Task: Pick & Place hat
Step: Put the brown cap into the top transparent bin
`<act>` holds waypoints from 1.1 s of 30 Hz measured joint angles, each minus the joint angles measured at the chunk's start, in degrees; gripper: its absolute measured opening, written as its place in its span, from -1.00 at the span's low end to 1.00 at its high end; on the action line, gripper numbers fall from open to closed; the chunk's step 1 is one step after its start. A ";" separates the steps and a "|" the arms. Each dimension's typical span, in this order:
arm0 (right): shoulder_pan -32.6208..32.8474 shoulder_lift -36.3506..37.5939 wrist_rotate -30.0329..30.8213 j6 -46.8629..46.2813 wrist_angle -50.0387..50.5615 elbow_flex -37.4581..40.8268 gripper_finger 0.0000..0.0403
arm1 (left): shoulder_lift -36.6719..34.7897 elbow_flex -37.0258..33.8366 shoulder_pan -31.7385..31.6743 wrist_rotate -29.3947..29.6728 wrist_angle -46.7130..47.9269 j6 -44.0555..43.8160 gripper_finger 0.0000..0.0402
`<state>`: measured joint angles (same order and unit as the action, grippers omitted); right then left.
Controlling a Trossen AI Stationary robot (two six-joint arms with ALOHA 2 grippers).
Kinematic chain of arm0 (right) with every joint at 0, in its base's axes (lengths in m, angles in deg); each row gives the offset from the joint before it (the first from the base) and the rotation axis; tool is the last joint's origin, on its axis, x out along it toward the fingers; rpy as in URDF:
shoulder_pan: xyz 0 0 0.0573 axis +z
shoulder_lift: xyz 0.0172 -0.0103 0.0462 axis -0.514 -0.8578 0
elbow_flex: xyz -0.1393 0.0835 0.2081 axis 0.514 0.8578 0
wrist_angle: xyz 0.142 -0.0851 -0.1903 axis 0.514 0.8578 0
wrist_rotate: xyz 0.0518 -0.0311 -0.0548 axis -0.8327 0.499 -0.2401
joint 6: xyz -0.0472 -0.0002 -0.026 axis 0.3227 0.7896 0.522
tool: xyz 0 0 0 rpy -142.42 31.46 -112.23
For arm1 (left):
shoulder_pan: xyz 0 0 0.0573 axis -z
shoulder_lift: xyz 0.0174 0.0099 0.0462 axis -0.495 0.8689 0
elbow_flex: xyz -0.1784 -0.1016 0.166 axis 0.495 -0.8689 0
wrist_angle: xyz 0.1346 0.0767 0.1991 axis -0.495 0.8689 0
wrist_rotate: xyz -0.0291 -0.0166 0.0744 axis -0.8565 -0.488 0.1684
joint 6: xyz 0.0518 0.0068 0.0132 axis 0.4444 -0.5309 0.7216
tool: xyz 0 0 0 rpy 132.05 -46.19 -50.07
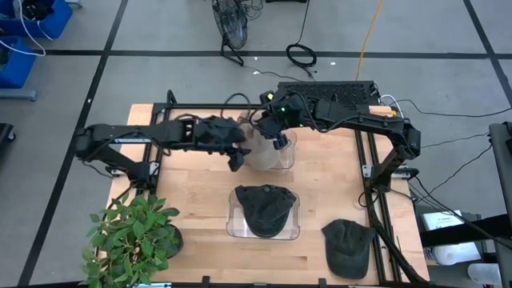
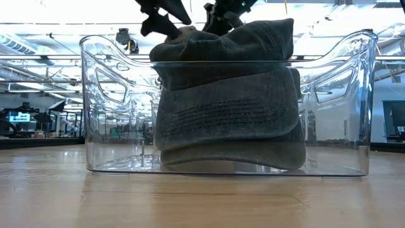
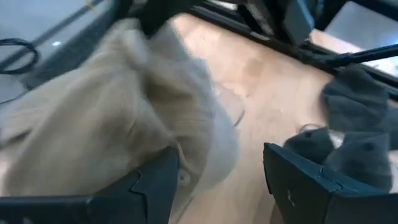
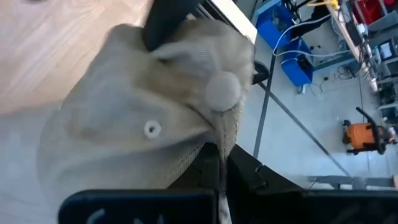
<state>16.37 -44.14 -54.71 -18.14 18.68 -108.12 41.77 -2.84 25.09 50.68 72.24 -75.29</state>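
On the table (image 1: 192, 200), a clear bin (image 1: 240, 227) sits near centre, toward six o'clock, with a cap (image 1: 265, 207) inside it. A second bin (image 1: 285, 158) stands at its twelve o'clock, and a beige hat (image 1: 258, 146) is over that one, between the left gripper (image 1: 237, 150) and the right gripper (image 1: 273, 133). Another cap (image 1: 347, 246) lies at four o'clock of the first bin. A potted plant (image 1: 132, 236) stands at its nine o'clock.

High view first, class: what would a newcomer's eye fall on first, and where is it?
Both grippers meet over the table's far middle, the left gripper and right gripper on either side of a beige hat above a clear bin. Nearer the front, a second clear bin holds a dark hat. Another dark hat lies loose on the wood at the front right.
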 joint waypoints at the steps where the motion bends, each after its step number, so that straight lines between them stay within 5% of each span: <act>1: 0.00 0.01 0.00 -0.53 -0.05 0.00 -1.00 | 0.94 0.10 0.00 -0.83 -0.91 -0.02 0.17; 24: 3.61 4.03 -3.96 -22.47 1.65 4.50 -1.00 | 7.41 0.07 -1.46 -2.57 0.25 -2.38 0.17; 33: 9.47 9.50 11.57 -16.42 -13.96 19.33 -1.00 | 10.14 -0.02 -1.42 -1.94 1.77 -3.43 0.17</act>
<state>25.84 -34.64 -43.13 -34.56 4.72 -88.79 51.91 -2.86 23.67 48.73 74.01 -78.73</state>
